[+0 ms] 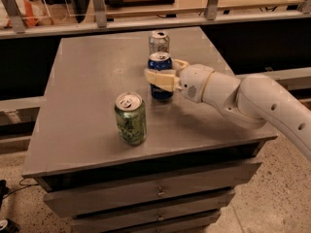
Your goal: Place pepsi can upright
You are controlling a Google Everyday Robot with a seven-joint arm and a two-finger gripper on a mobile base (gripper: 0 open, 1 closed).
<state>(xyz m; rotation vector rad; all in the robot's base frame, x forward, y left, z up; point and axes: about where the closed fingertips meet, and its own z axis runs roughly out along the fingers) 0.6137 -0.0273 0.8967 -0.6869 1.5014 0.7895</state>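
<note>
The pepsi can (160, 62) is dark blue with a silver top and stands upright near the middle of the grey table (87, 96). My gripper (162, 72) reaches in from the right and is opening around the can. One cream finger (159, 80) crosses the can's front and the other sits behind its right side. The can's base looks at or just above the tabletop.
A green can (130, 118) stands upright at the front left of the pepsi can. A silvery-white can (159, 41) stands just behind it. The white arm (243, 98) crosses the table's right edge. Drawers sit below, and a railing runs behind.
</note>
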